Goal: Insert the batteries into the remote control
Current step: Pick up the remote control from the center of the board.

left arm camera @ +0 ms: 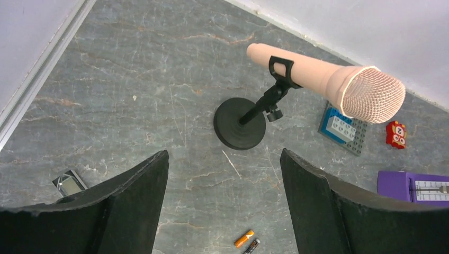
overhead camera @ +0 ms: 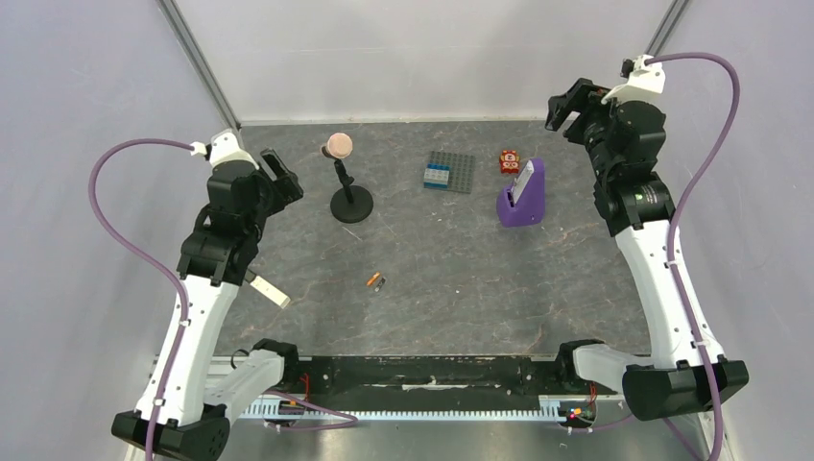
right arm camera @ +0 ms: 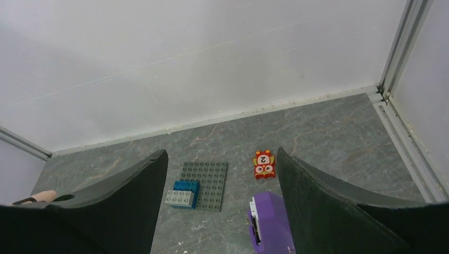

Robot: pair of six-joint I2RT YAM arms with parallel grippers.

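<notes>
Both arms are hanging up off the table with jaws spread wide and nothing in them. The left gripper [left arm camera: 223, 153] is looking down at the microphone [left arm camera: 339, 84] on its black stand, and the right gripper [right arm camera: 221, 152] is hovering over the back right corner near the purple stand [overhead camera: 524, 199]. The orange battery [overhead camera: 373, 279] and dark grey battery [overhead camera: 381, 284] are lying side by side mid-table. The white remote [overhead camera: 270, 291] is lying left of them, right beside the left arm.
</notes>
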